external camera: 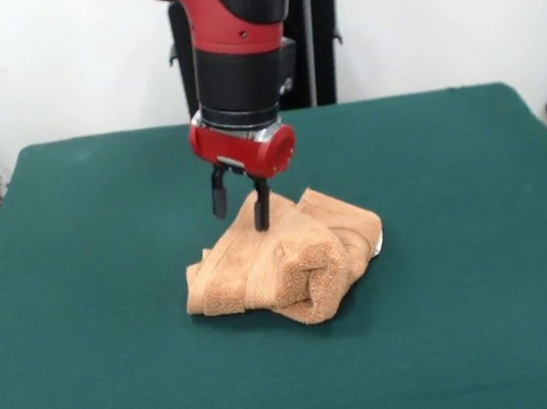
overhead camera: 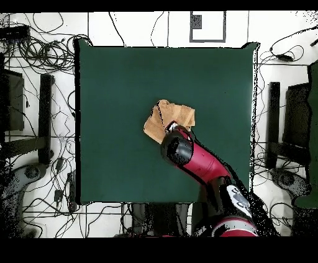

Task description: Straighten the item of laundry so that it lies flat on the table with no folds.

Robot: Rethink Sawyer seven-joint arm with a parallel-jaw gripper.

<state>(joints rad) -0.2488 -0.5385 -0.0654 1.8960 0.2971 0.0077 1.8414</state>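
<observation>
Table [external camera: 94, 369]: rectangular, dark green felt-like top, far wider than its load; one item lying directly on it, near the middle: towel [external camera: 291, 263], light orange-tan terry, bunched and folded over itself in thick rolls; a small white tag [external camera: 380, 242] shows at one edge.

I can read no text, label, brand, number or sign in either view. A small white tag [external camera: 380, 242] shows at the edge of the towel [external camera: 286, 258] in the front view, but nothing on it is legible to me. The arm's red and black casing [external camera: 233, 13] carries no readable marking from here.
</observation>
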